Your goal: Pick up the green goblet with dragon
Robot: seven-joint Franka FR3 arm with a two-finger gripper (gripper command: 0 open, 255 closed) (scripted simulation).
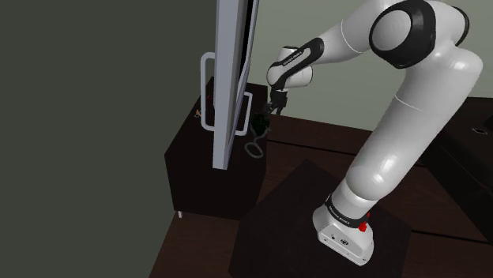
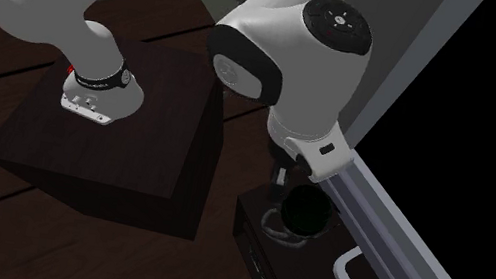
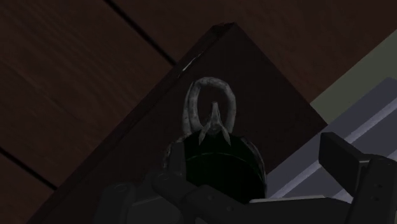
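Dark green goblet (image 1: 259, 124) standing on a dark counter (image 1: 205, 170), mid-frame in the shoulder view, grey dragon loop (image 3: 210, 108) against its side. Just above, the black tool (image 1: 276, 105); spread or pinching, cannot tell. Close beside, a tall grey panel (image 1: 233, 79).

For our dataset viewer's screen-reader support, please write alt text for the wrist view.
A dark green goblet with a grey looped handle stands on a dark cabinet top, seen from above below the open gripper; dark plank floor lies beyond.
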